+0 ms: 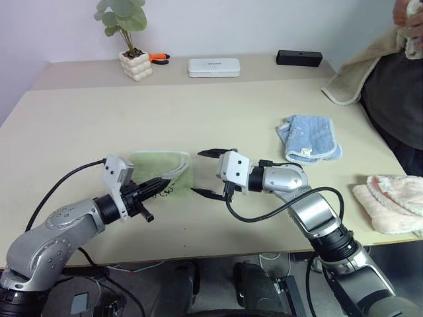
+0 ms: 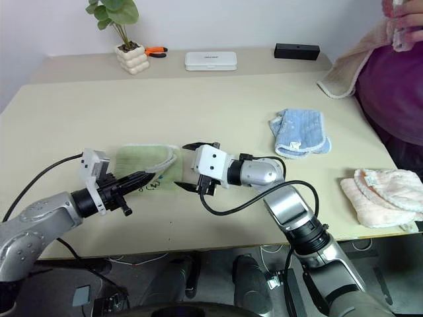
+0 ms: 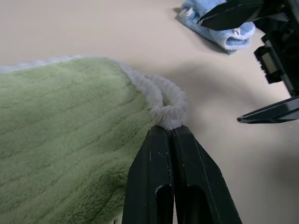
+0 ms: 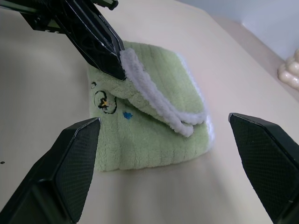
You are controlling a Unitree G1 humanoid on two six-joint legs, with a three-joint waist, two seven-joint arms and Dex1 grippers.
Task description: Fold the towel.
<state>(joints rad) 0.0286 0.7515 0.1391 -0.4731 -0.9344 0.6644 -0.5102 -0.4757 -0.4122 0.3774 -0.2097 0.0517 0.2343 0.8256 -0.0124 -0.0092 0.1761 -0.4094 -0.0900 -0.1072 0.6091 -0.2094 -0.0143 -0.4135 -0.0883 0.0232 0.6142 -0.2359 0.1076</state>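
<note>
Lower centre of the left eye view: the green towel [image 1: 158,166] lies partly folded on the table [image 1: 218,105], a white-trimmed corner lifted off the layer below. The left gripper [image 3: 169,128] has its fingers pressed together on that trim. Just right of the towel, the right gripper [image 1: 210,173] hovers, fingers spread wide, holding nothing. A blue cloth [image 1: 308,138] lies at centre right.

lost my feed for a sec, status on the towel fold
Left gripper shut on towel white edge trim, lifting it. Right gripper open, facing the towel, not touching. Towel partly folded on the table. Nothing in the way.
</note>
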